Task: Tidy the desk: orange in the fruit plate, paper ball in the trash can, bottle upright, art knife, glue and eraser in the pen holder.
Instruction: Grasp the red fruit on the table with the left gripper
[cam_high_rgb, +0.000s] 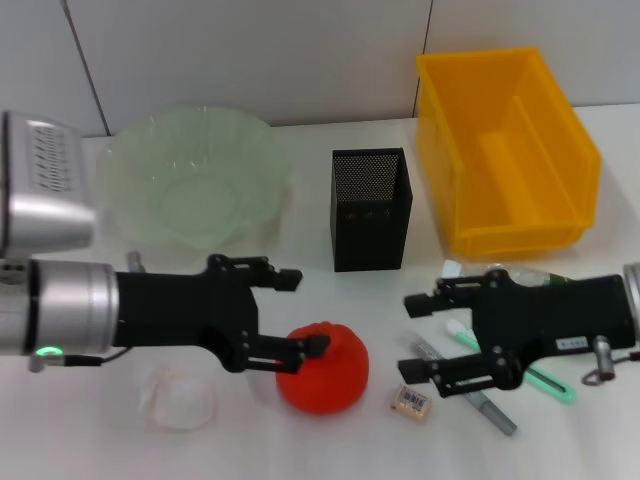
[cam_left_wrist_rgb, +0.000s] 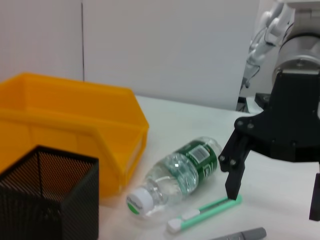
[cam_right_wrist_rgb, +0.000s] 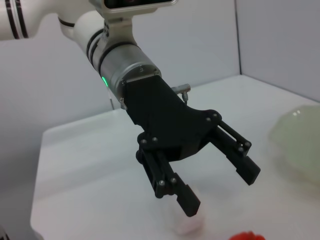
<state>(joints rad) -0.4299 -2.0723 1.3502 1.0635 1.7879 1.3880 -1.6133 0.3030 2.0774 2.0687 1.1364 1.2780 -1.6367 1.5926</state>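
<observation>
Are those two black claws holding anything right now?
No. The left gripper is open beside the orange; the right gripper is open over the pens. Nothing is held.

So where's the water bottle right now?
In the head view the bottle lies on its side to the right, mostly hidden behind the right gripper, just in front of the yellow trash can.

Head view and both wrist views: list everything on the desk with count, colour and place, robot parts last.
fruit plate: 1, pale green, far left, empty.
pen holder: 1, black mesh, centre.
trash can: 1, yellow, far right.
orange: 1, red-orange, front centre.
paper ball: 1, white, front left.
eraser: 1, beige, right of orange.
bottle: 1, clear, green label, lying near trash can.
green stick: 1, beside bottle.
grey pen: 1, under right tool.
left tool: open, beside orange.
right tool: open, above grey pen.
</observation>
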